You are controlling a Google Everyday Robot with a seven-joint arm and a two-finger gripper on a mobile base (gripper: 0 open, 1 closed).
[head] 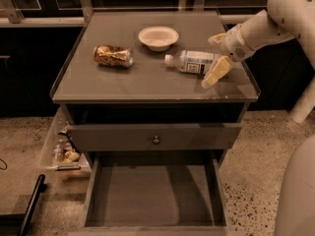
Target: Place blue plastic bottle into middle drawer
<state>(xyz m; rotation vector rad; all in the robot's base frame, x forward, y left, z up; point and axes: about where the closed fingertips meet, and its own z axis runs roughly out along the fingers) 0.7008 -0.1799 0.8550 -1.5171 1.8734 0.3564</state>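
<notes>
The blue plastic bottle (193, 62) lies on its side on the cabinet top (123, 82), white cap pointing left. My gripper (216, 55) is open at the bottle's right end, with one pale finger (215, 73) in front of it and the other finger (216, 38) behind it. The bottle still rests on the top. The middle drawer (155, 195) is pulled out below, and its flat floor is bare.
A gold crumpled can (113, 56) lies at the left of the top and a white bowl (158, 37) sits at the back middle. A drawer front with a round knob (156, 140) sits above the open drawer. A clear bin (64, 149) of small items hangs at the cabinet's left side.
</notes>
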